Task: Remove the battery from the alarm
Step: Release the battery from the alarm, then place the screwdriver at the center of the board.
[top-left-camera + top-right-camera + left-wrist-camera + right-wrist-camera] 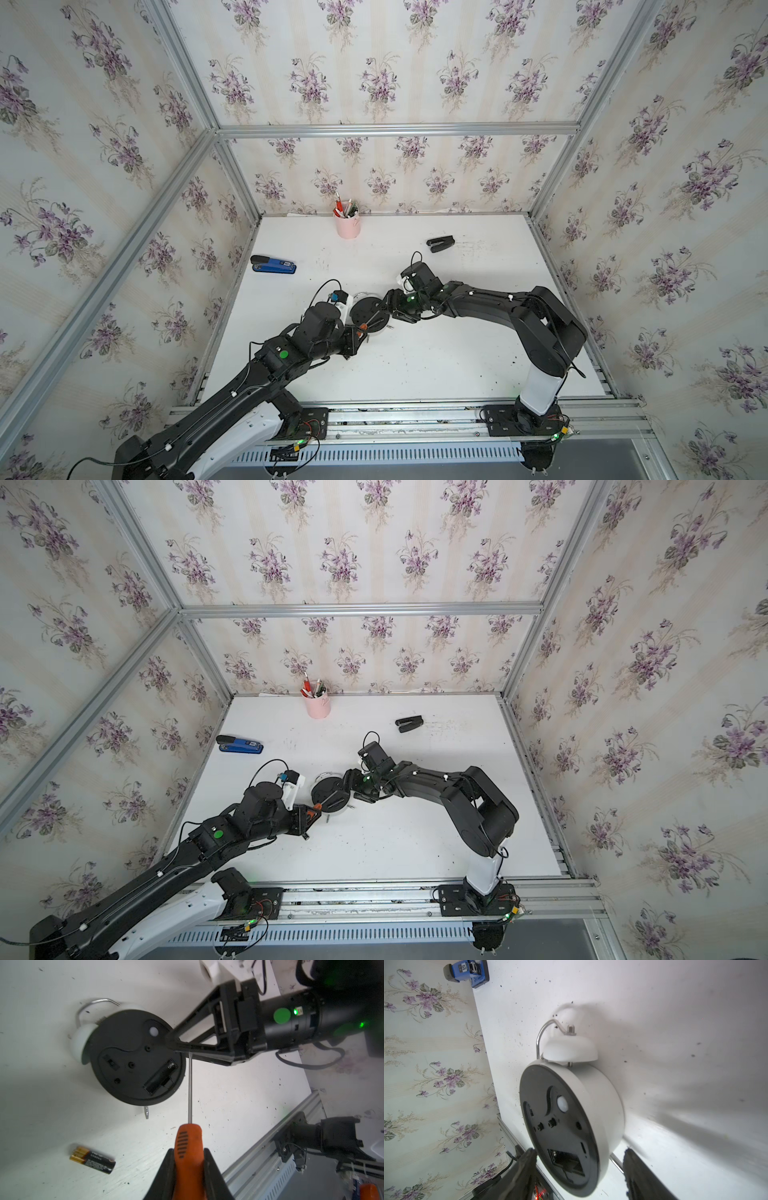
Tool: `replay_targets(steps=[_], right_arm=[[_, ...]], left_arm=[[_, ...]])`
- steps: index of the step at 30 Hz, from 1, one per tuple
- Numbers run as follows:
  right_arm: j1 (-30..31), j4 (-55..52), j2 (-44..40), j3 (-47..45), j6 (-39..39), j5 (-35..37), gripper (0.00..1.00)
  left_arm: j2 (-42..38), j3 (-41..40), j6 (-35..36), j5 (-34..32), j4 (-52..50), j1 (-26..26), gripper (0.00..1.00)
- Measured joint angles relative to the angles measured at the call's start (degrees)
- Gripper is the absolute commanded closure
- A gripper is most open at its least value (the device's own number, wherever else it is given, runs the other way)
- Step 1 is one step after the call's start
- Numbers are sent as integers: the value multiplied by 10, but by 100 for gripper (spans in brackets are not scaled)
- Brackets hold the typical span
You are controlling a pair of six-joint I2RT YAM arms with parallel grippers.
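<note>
The alarm (365, 311) (328, 791) lies mid-table with its black round back (128, 1059) facing up. Its battery slot (160, 1078) (564, 1161) is uncovered and empty. The battery (92, 1159), black with a gold end, lies loose on the table apart from the alarm, and only the left wrist view shows it. My left gripper (188, 1150) (357, 332) is shut on an orange-handled screwdriver (188, 1138), whose shaft runs past the alarm's rim. My right gripper (579, 1153) (384, 305) straddles the alarm's edge (604, 1126), open, with a gap at one finger (633, 1167).
A pink cup of pens (347, 226) stands at the back wall. A blue stapler (274, 265) (467, 972) lies at the left, a black stapler (441, 244) at the back right. An aluminium rail (415, 411) borders the table's front; papered walls close in the sides.
</note>
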Motion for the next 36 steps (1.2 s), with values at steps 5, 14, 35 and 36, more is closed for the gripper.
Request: replay_targets(steps=[5,14,35,36], right_arm=[[-16,-28,-33,18,-24,5,31],[-24,-71,-64,14,-59,7,32],[-23,-92,-72,2,-94,-23,32],[-23,-93,-71,5,-99,-23,32]], left_arm=[[-82,27,-52,-72,-92,0,100],[-63,-2,-250,-185,-268,1,100],[-5,-60,-364,-130,-320,29,100],[2,-69,-374,-130,-310,17,100]])
